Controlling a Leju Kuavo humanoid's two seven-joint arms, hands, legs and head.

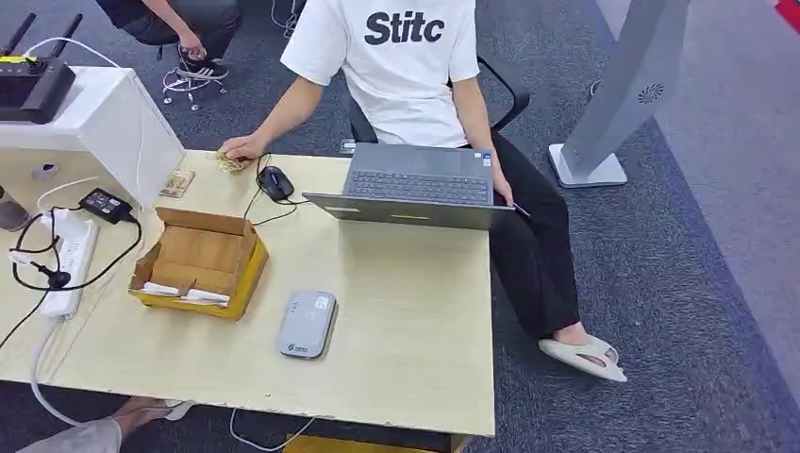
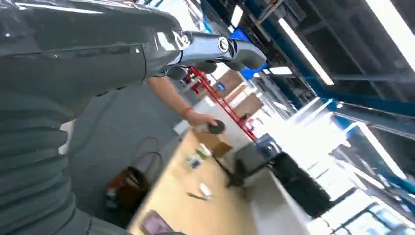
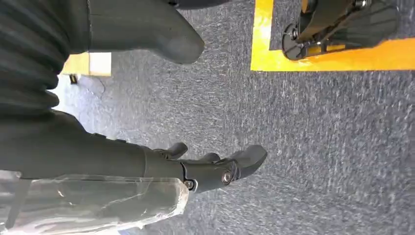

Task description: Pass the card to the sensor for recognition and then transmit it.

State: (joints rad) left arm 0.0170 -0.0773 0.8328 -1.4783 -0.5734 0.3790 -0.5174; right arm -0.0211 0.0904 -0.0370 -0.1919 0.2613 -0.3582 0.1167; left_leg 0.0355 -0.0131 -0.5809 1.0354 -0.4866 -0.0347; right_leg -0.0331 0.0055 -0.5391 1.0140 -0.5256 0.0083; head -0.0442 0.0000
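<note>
A flat grey sensor lies on the light wooden table, near its front edge. Left of it stands an open cardboard box with white cards lying along its front wall. My left hand is raised beside the table with its fingers stretched out and nothing in them. In a blurred picture, this wrist view looks along the table. My right hand hangs over grey carpet, fingers apart from the thumb, holding nothing.
A person in a white T-shirt sits at the far edge behind a grey laptop, one hand beside a black mouse. A power strip and cables lie at the left, below a white cabinet.
</note>
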